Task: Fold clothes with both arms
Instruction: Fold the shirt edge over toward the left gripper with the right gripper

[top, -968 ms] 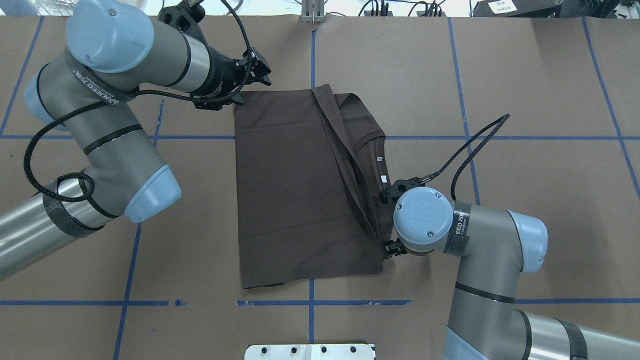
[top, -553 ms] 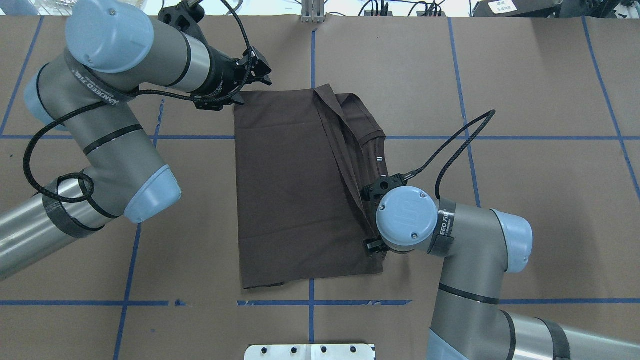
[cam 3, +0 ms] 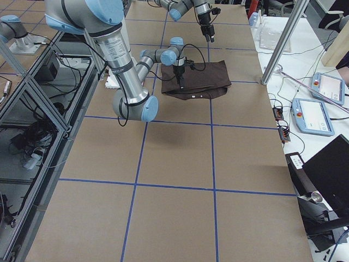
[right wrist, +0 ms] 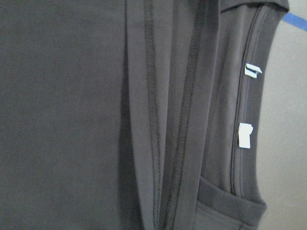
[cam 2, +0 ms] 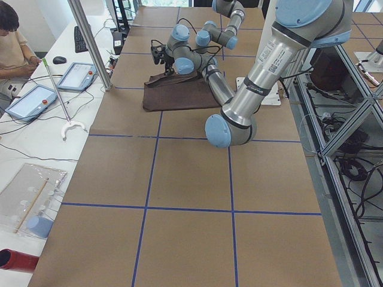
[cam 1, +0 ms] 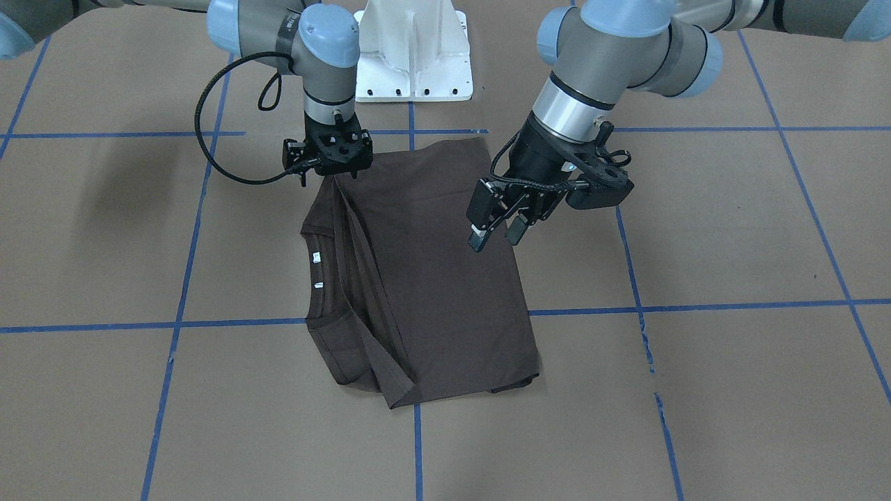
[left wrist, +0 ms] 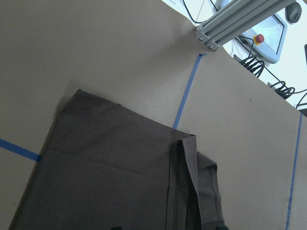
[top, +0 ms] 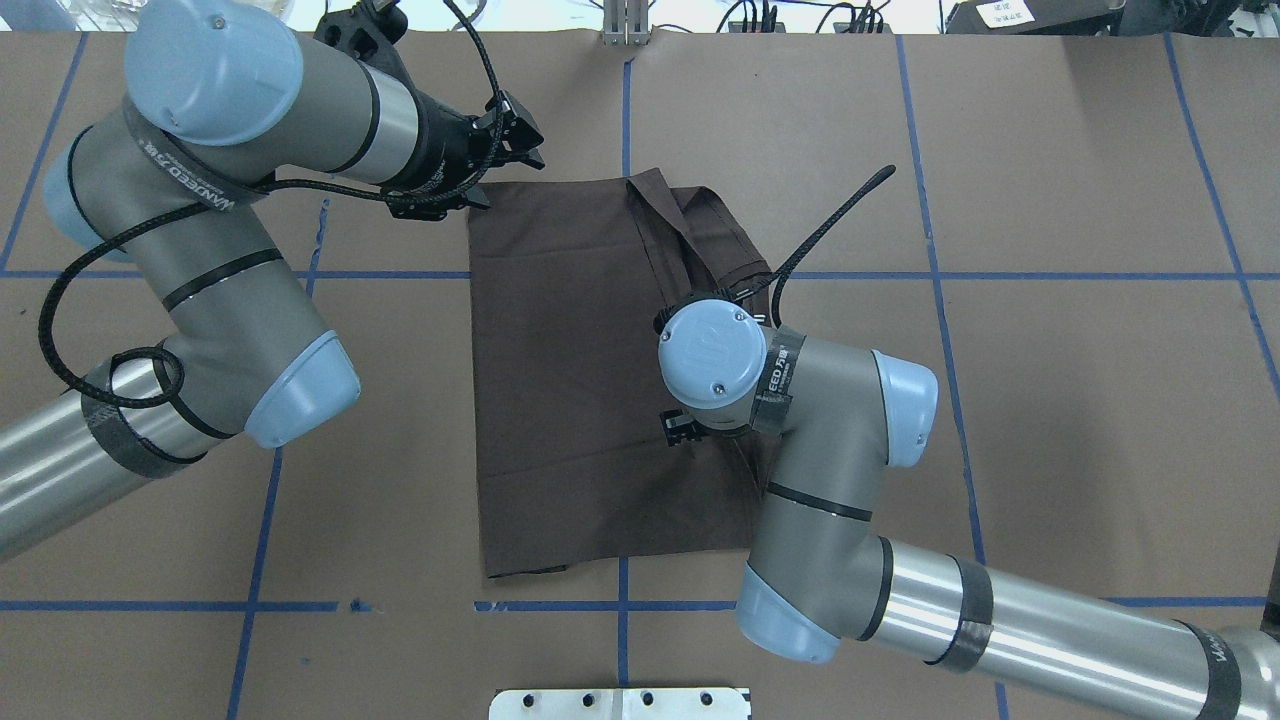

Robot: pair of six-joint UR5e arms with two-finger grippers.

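Overhead exterior: folded dark brown T-shirt [top: 570,380] lies long axis near-to-far, ribbed collar [cam 1: 310,275] toward the robot's right. Black left gripper [cam 1: 495,239] is spread and empty. Black right gripper [cam 1: 331,167] has its fingers hidden, so its state is unclear.

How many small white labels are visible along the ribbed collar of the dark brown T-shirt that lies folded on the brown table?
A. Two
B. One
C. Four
A: the right wrist view shows two small white labels, one after the other along the ribbed collar of the dark brown T-shirt, and no more.
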